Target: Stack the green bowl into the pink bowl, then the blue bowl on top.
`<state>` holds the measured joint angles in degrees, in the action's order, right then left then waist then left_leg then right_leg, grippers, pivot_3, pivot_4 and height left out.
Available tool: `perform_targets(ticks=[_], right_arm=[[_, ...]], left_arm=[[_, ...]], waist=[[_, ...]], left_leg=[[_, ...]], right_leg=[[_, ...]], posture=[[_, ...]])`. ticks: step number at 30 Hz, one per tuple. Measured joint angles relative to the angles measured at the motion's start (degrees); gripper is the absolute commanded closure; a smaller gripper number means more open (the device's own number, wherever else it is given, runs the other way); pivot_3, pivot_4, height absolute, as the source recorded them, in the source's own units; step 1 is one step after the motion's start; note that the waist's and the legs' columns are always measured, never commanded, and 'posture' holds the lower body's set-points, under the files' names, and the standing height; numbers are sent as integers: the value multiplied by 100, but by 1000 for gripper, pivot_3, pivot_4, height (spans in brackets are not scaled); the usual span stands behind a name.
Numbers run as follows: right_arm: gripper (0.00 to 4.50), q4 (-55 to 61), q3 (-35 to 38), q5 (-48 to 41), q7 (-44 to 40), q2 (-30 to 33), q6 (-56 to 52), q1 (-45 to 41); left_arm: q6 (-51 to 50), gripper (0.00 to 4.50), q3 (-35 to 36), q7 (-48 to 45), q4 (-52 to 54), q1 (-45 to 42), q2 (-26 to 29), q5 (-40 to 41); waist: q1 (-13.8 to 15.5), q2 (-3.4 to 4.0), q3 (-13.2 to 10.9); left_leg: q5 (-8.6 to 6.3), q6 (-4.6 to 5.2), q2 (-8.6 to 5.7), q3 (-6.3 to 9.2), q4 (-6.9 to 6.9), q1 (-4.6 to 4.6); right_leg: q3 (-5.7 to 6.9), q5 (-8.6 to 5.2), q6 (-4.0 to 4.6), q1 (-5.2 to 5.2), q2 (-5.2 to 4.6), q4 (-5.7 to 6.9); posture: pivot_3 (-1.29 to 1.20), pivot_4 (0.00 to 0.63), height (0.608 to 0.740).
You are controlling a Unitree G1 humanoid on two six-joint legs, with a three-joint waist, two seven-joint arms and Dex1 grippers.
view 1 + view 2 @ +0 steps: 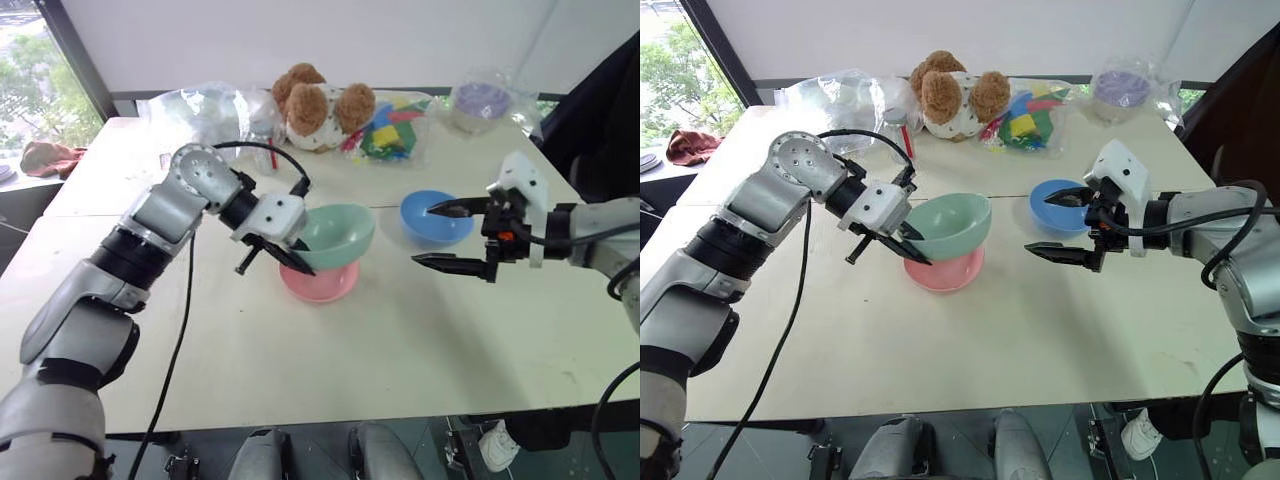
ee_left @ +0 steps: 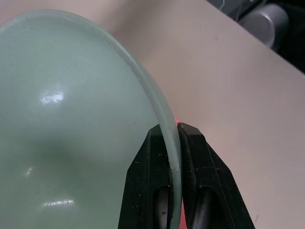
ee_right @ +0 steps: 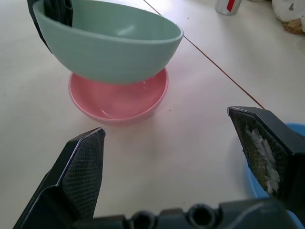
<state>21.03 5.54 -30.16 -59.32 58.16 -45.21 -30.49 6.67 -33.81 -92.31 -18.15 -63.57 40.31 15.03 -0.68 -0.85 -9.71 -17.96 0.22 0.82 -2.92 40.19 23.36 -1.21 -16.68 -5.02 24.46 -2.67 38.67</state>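
My left gripper (image 1: 283, 252) is shut on the rim of the green bowl (image 1: 336, 235), one finger inside the wall and one outside. The bowl hangs tilted just above the pink bowl (image 1: 322, 283), which rests on the table near its middle; in the right wrist view no gap shows between the green bowl (image 3: 109, 45) and the pink bowl (image 3: 119, 98). The blue bowl (image 1: 432, 218) sits on the table to the right. My right gripper (image 1: 447, 236) stands open beside it, fingers pointing left, with nothing between them.
A teddy bear (image 1: 318, 105), a bag of coloured pieces (image 1: 393, 128) and crumpled clear plastic (image 1: 205, 108) line the table's far edge. A plastic-wrapped purple-lidded container (image 1: 482, 100) sits at the back right. A black cable (image 1: 180, 330) hangs along my left arm.
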Motion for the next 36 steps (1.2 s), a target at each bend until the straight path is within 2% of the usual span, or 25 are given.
perform_targets(ticks=[4,9,14,19,25,29,34,36], right_arm=[[0,31,34,-50,67,1,-63,85],[0,40,39,-62,112,1,-64,84],[0,26,39,-58,109,29,-60,83],[0,-40,-52,45,133,31,6,58],[0,-1338,-1043,915,638,-504,14,-578],[0,-2350,-1557,1400,740,-945,233,-1135],[0,-4167,-2087,2145,644,-1337,930,-1731],[559,-4734,-2194,2333,508,-1488,1203,-1903]], left_arm=[[638,4477,-66,19,-378,2,-193,-581],[906,2467,-51,14,-535,49,-506,-966],[639,32,0,1,-444,166,-374,-917],[-492,32,623,0,-269,-1,-247,-277],[-1995,32,1915,121,-133,-242,198,496],[-2699,32,2428,445,68,272,417,726],[-3503,32,3171,949,706,1266,871,1074],[-3778,0,3557,1155,1090,1610,1060,1258]], waist=[[18,0,0],[10,0,0],[-11,0,0],[-3,-2,-1],[-56,4,2],[-55,4,1],[-33,1,-1],[-31,1,-1]], left_leg=[[-1,1,-1,1,0,2],[-2,4,-1,1,-1,6],[-2,4,3,3,-5,4],[-2,4,2,4,-2,6],[-1,2,2,-2,-4,-1],[1,-1,3,-1,-6,2],[6,-11,3,1,-8,8],[6,-11,2,-1,-8,9]], right_leg=[[5,0,0,1,1,-5],[9,0,0,0,1,-14],[5,0,0,1,3,-12],[6,0,0,1,2,-12],[7,0,-1,3,5,-6],[6,-1,0,11,4,0],[5,-1,-1,13,-2,-2],[5,-1,0,12,-5,-4]], posture=[[0,150,740],[0,150,740],[0,150,740],[0,150,740],[0,150,740],[0,150,740],[0,150,740],[0,150,740]])
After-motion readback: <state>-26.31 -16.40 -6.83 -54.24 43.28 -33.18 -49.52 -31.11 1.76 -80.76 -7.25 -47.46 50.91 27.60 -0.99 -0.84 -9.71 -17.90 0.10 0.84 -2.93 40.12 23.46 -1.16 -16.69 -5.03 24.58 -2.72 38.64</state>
